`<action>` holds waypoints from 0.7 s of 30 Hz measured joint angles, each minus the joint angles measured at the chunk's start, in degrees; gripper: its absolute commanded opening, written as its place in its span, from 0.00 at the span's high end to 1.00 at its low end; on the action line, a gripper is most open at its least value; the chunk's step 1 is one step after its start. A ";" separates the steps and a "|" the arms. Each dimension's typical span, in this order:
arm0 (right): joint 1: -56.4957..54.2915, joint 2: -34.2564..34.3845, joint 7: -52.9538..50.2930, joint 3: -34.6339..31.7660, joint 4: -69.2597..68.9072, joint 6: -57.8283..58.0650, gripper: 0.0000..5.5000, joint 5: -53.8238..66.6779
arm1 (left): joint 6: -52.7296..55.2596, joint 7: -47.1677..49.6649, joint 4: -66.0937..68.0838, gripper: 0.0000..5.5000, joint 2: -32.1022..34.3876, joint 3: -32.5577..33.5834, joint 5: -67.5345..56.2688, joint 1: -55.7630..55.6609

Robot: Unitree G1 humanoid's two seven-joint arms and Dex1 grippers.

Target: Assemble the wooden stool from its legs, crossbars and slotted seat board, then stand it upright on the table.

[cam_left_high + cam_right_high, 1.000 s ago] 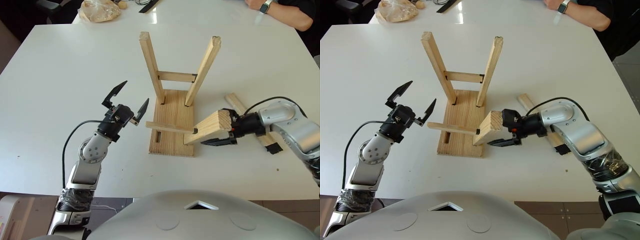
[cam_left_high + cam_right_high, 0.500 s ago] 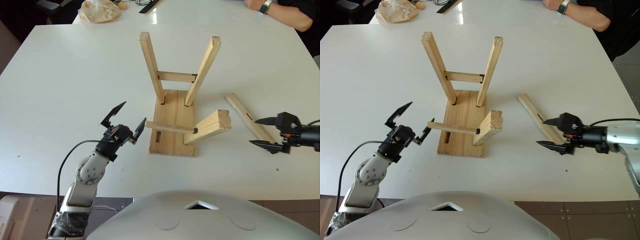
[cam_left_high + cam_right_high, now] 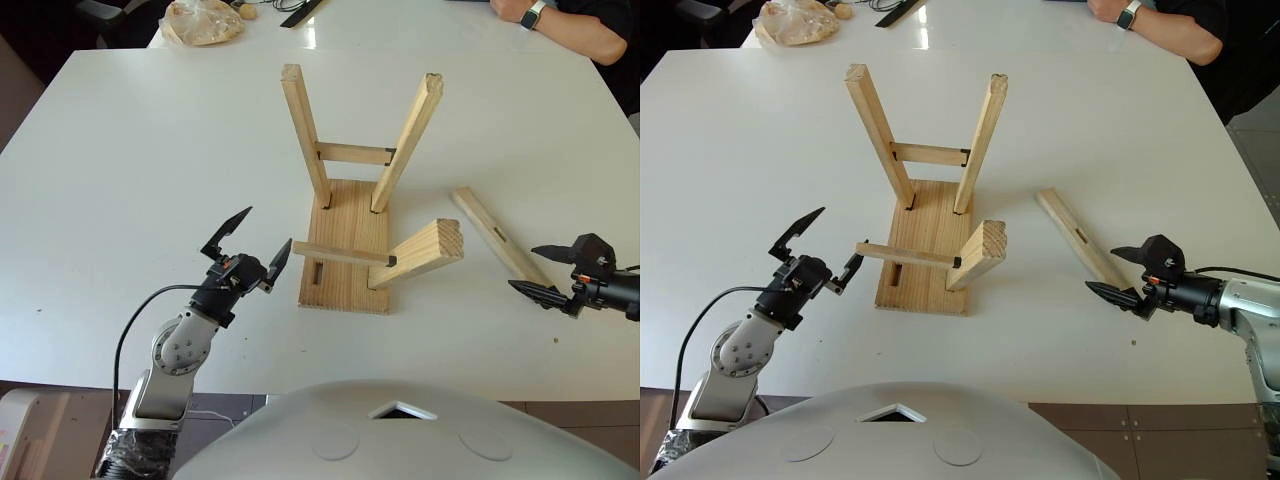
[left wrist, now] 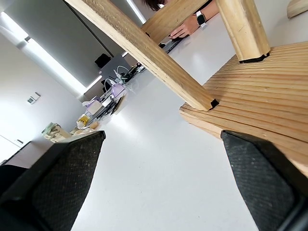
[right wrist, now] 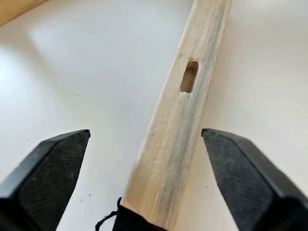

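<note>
White table [image 3: 120,150] | left gripper [image 3: 262,235] spread beside seat board [image 3: 350,215] | right gripper [image 3: 526,268] spread by loose leg [image 3: 495,243]

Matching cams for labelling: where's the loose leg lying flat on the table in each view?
Left eye: loose leg, right of the seat board.
Right eye: same, right of centre.
Right wrist: mid-picture, seen between the right gripper's open jaws.
Left wrist: cannot tell.
Landmark: seat board.

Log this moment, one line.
board: three legs in | fourth leg: loose on table | left tool: open | right tool: open
</note>
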 measured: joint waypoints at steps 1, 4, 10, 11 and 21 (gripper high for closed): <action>0.00 0.45 -0.14 0.24 0.35 0.00 0.22 -0.02 | 0.00 -0.01 0.14 0.19 -0.02 -0.11 0.00 -0.23; -0.01 1.69 -0.69 0.59 1.56 0.01 0.22 0.00 | 0.00 -0.08 0.44 0.19 -0.03 -0.40 -0.01 -1.20; -0.08 2.73 -1.27 1.49 4.03 -0.47 0.33 -0.85 | -0.03 -0.25 1.17 0.19 0.08 -0.71 -0.02 -0.95; -0.09 3.05 -1.57 1.59 4.44 -0.79 0.36 -0.98 | -0.04 -0.34 1.46 0.19 0.21 -0.73 -0.04 -0.78; -2.64 3.58 -2.56 3.09 5.78 -2.07 0.63 -2.04 | -2.30 -0.20 7.49 0.19 0.99 -0.64 -0.21 -0.57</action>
